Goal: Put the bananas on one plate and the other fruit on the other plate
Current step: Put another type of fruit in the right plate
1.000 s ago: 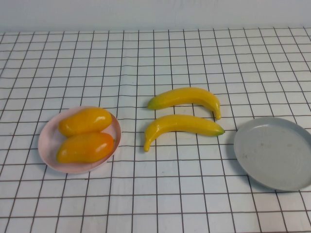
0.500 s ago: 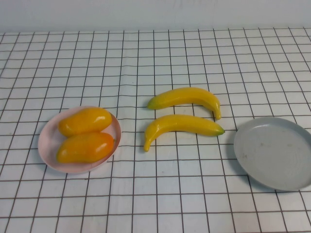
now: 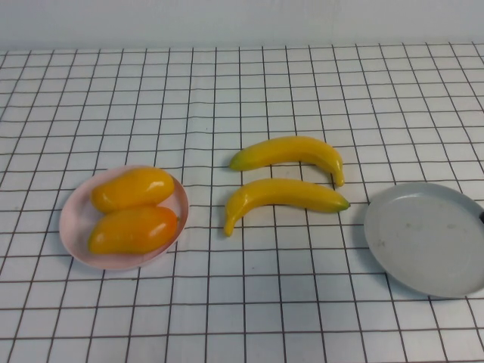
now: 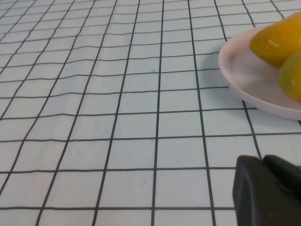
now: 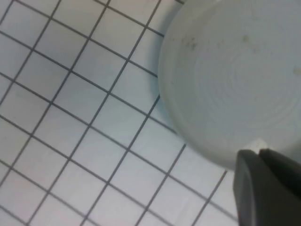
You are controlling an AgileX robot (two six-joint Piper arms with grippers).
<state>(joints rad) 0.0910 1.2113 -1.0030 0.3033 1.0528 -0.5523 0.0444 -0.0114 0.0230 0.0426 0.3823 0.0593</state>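
R gripper over grey plate; L gripper nr pink plate; fingers unclear.

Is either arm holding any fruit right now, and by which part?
Nothing is held. Both bananas lie on the table; left tool and right tool carry nothing.

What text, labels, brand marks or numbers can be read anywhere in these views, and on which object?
None. No writing shows on the bananas, the mangoes, the pink plate, the grey-blue plate or the checked tablecloth.
The left gripper and right gripper show bare black housing.
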